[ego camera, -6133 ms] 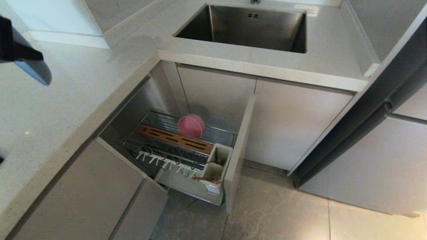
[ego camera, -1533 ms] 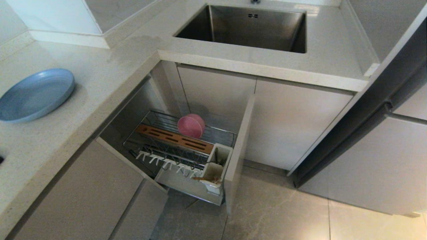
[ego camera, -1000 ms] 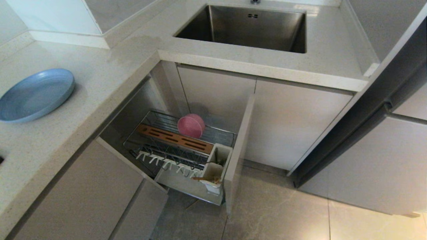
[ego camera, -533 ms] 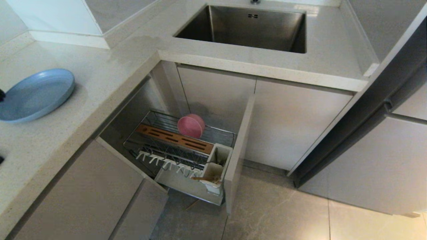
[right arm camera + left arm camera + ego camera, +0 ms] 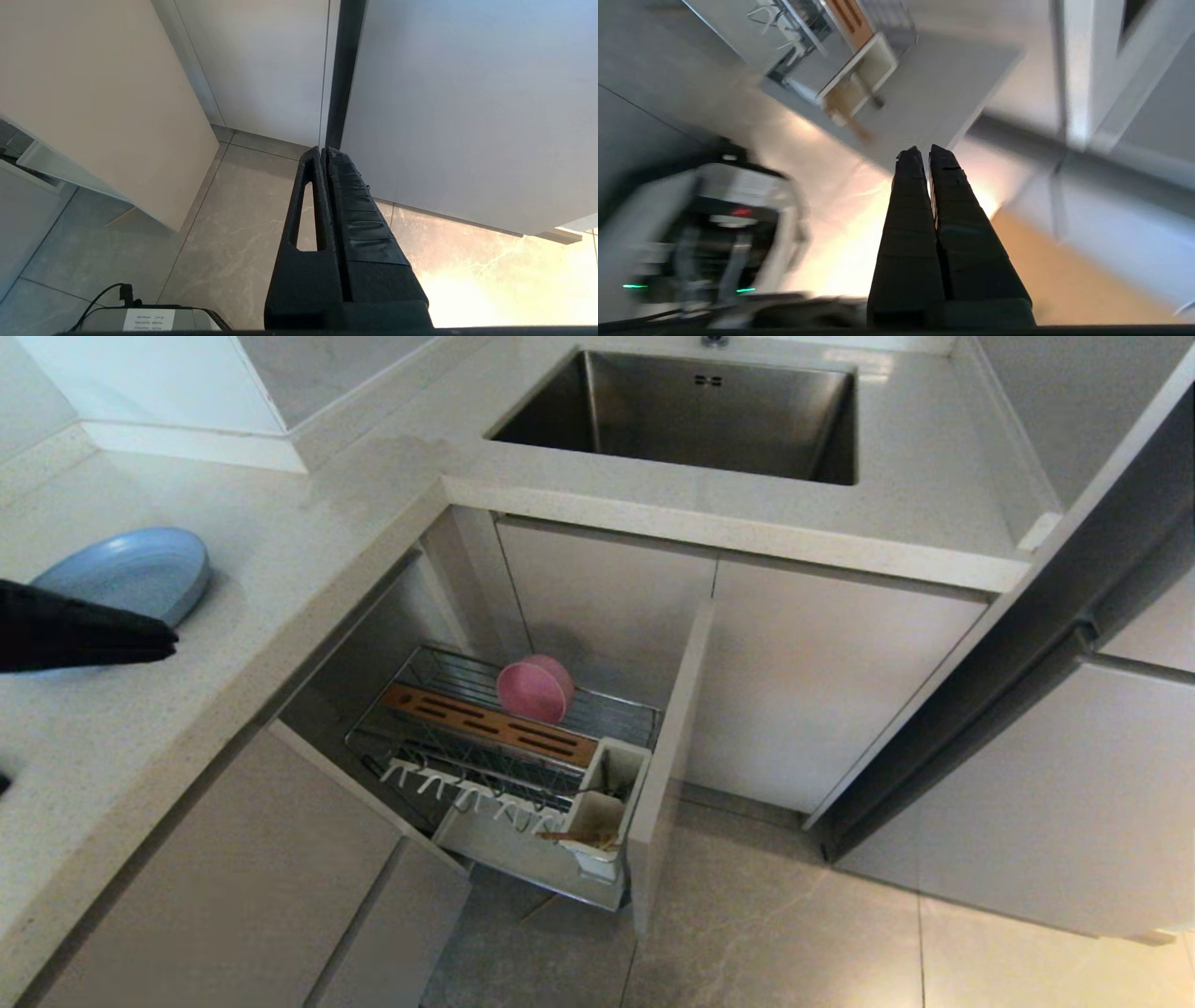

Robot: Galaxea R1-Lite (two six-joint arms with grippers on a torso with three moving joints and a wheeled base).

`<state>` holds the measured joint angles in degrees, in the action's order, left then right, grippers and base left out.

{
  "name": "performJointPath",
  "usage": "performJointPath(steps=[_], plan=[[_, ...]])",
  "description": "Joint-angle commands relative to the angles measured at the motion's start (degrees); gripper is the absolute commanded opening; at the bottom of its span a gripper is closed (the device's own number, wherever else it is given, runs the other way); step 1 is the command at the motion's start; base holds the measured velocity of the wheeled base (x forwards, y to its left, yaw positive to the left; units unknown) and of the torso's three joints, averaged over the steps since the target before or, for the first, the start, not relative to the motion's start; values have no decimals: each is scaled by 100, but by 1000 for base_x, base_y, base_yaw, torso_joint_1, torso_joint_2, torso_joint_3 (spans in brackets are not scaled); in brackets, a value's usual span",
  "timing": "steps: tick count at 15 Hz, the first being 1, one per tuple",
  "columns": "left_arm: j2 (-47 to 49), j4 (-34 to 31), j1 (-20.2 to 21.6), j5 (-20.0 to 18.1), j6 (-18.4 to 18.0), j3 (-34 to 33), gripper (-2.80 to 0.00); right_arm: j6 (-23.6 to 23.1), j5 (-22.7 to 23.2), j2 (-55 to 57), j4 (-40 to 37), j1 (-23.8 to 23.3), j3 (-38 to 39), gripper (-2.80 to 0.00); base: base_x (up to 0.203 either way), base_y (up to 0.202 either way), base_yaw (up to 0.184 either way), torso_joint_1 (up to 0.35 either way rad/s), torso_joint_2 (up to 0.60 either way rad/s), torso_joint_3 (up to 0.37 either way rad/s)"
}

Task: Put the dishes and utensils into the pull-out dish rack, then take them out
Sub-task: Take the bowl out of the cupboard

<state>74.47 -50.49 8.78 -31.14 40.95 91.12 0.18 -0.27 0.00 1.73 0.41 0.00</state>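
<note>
Round flat light-blue plate [image 5: 140,574]: on the countertop [image 5: 280,551], far left. Small pink round bowl [image 5: 534,689]: on edge in the chrome wire pull-out dish rack [image 5: 448,747]. My left gripper [image 5: 924,151]: jaws together, empty, over the plate. My right gripper [image 5: 323,151]: jaws together, above the floor.

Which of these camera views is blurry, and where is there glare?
Left wrist view: motion-smeared throughout, with glare on the floor behind the shut left pincer. Right wrist view: sharp, glare on the floor at the lower corner. Head view: sharp, evenly lit.
</note>
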Motion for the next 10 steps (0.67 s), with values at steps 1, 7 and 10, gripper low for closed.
performJointPath(steps=[1,7,10], plan=[[364,172,-238,183,528,-4,-280,0,0,0,3,2,50,-280,0,0,0,0,0,0],[1091,1168,-2208,2744,986,-339,-280,0,0,0,3,2,44,-280,0,0,0,0,0,0],[1619,2597,-2621,3968,997,-1038,-280,0,0,0,3,2,46,-280,0,0,0,0,0,0]])
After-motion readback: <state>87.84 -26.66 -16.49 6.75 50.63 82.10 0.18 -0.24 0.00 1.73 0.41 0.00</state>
